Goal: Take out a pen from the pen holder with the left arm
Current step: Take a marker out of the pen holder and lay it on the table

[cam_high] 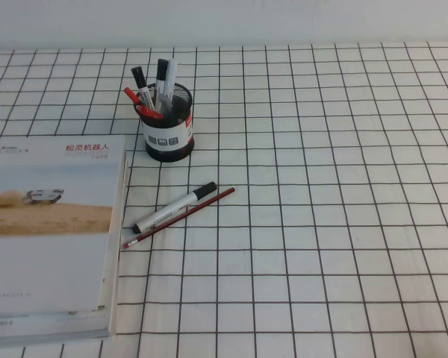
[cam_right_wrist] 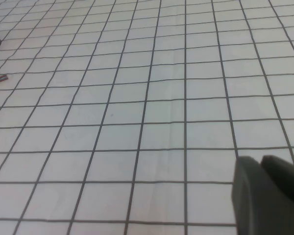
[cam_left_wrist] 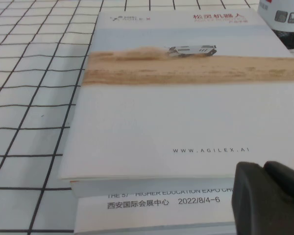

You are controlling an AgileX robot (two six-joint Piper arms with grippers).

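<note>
Item 1, container: round black mesh pen holder with a white label (cam_high: pixel 168 130), upright on the far left-centre of the table. You will also find its base in a corner of the left wrist view (cam_left_wrist: pixel 284 19).

Contents: two white markers with black caps (cam_high: pixel 161 74), one pale grey pen (cam_high: pixel 170 78) and one red pen (cam_high: pixel 142 103). All lean out over the rim, and no pen from this cup is in a gripper.

Item 2: loose white marker with a black cap (cam_high: pixel 175 208), lying flat on the cloth on the near side of the holder.

Item 3: thin dark red pencil (cam_high: pixel 179 217), just beside that marker and almost parallel to it (whether they touch, you cannot tell).

Item 4: stack of glossy printed brochures with a desert photograph on the cover (cam_high: pixel 48 231), at your left, near the holder.

Item 5: white tablecloth with a black grid (cam_high: pixel 321 224), under everything.

Item 6: left gripper (cam_left_wrist: pixel 263 169), over the near edge of the brochure stack, jaws clenched on nothing, well apart from the holder.

Item 7: right gripper (cam_right_wrist: pixel 261 161), over bare gridded cloth, jaws pressed together and empty.
</note>
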